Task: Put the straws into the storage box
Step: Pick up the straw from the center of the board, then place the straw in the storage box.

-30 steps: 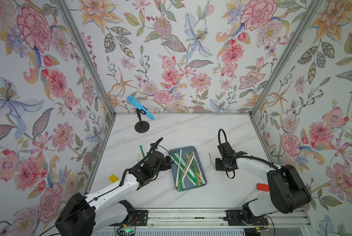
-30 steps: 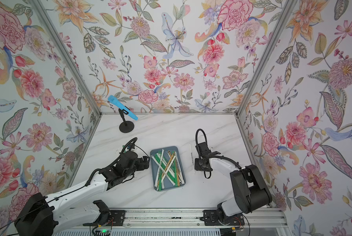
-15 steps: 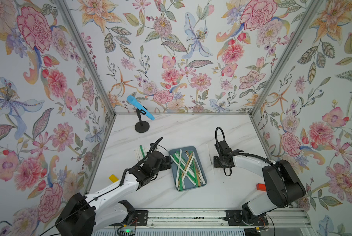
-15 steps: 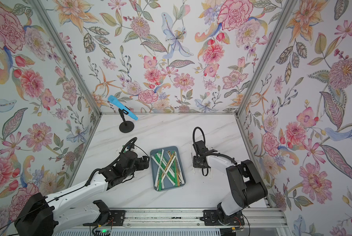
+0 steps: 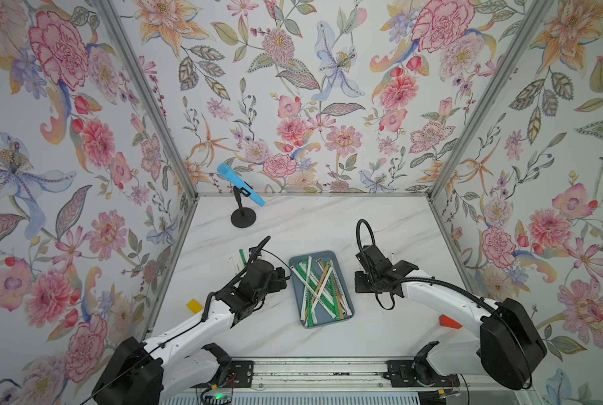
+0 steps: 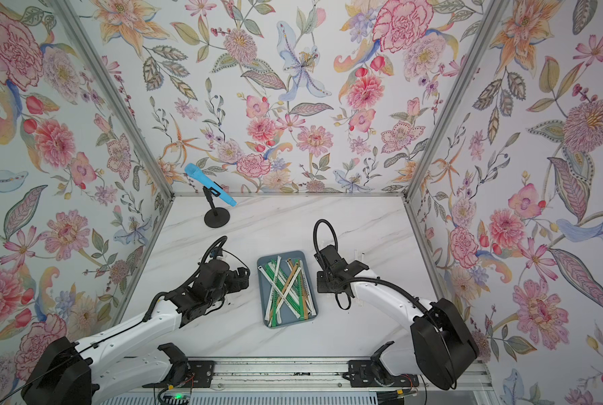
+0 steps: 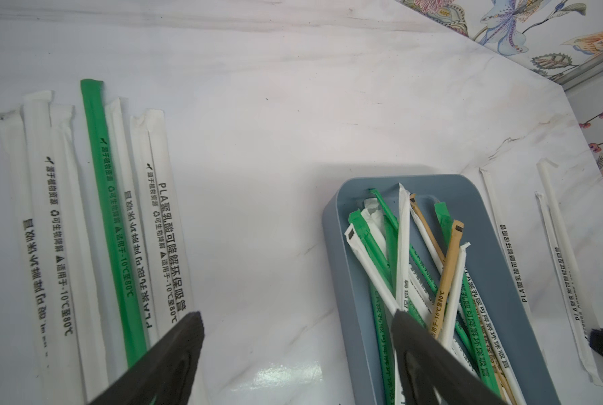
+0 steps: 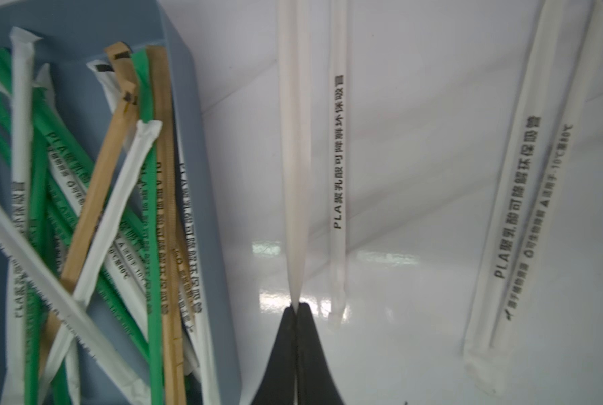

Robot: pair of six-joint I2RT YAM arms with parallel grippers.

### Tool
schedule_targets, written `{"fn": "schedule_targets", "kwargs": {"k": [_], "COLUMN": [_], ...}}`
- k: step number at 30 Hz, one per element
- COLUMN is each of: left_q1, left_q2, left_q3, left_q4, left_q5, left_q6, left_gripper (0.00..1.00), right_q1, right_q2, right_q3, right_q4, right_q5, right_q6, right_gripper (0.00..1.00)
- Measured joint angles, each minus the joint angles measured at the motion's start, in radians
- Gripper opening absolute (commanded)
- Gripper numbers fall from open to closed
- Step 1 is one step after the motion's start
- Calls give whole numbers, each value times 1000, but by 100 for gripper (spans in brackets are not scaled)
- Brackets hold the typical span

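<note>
The right gripper [image 8: 297, 308] is closed on the end of one white straw [image 8: 293, 157], at 3 o'clock from the storage box [image 5: 310, 253], which already holds many crossed straws. I judge the step to be the pick-up. The next move asks to lift the straw and carry it toward 9 o'clock, over the low rim. The left gripper [image 7: 295, 319] hangs wide apart and empty. More loose straws [image 7: 111, 210] lie at 10 o'clock. The table [image 5: 328, 224] is glossy white marble, and the walls [image 5: 293, 105] are flowered.
</note>
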Motion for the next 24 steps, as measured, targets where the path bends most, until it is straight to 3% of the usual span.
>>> {"fn": "schedule_targets", "kwargs": {"k": [10, 19, 20, 24], "left_q1": [49, 51, 51, 51], "left_q2": [-3, -3, -3, -3], "left_q3": [-50, -57, -57, -57], "left_q4": [2, 8, 8, 8], "left_q5": [7, 11, 11, 12], "left_q6": [0, 0, 0, 4], "left_gripper": [88, 88, 88, 88], "right_q1": [169, 212, 212, 212], "right_q2": [27, 138, 148, 157], "right_q3": [58, 63, 63, 62], "right_q4": [-3, 11, 15, 31], "right_q5": [-69, -108, -111, -124], "right_q6": [81, 97, 98, 115], "right_gripper": [3, 6, 9, 46]}}
